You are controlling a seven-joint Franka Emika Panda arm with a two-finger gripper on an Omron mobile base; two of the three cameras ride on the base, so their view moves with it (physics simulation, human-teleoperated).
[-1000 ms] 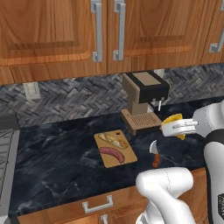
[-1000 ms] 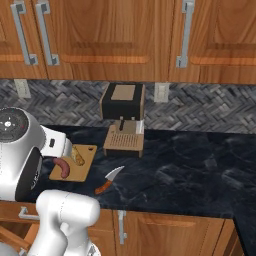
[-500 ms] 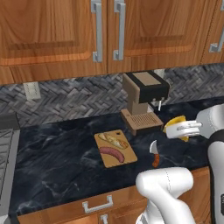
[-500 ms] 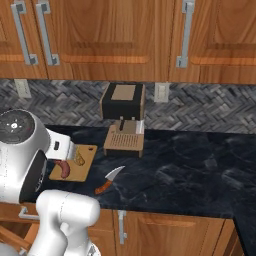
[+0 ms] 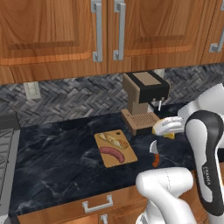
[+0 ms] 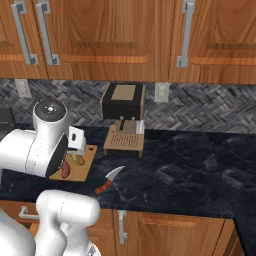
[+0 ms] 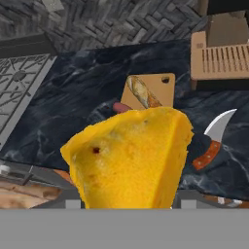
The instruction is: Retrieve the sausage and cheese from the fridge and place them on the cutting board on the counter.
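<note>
A big yellow-orange cheese wedge [image 7: 133, 155] fills the hand view close up and hides my fingertips. In the left base view my gripper [image 5: 164, 127] hangs in front of the coffee machine, shut on the cheese [image 5: 169, 136], to the right of the cutting board [image 5: 126, 156] and above the counter [image 5: 57, 153]. The reddish-brown sausage [image 5: 112, 153] lies on the board's near half, and its end [image 7: 121, 107] peeks out behind the cheese. The board [image 6: 85, 167] and sausage [image 6: 65, 171] sit partly behind my arm in the right base view.
A pale tan bread-like item [image 5: 113, 140] lies on the board's far half. An orange-handled knife [image 5: 154, 154] rests on the counter right of the board. The coffee machine [image 5: 144, 98] stands behind it. A stove [image 7: 22, 82] is at the left.
My gripper has carried the cheese a little to the left, closer to the board, and the hand has turned so the cheese now shows below it. Board, sausage and knife have not moved.
</note>
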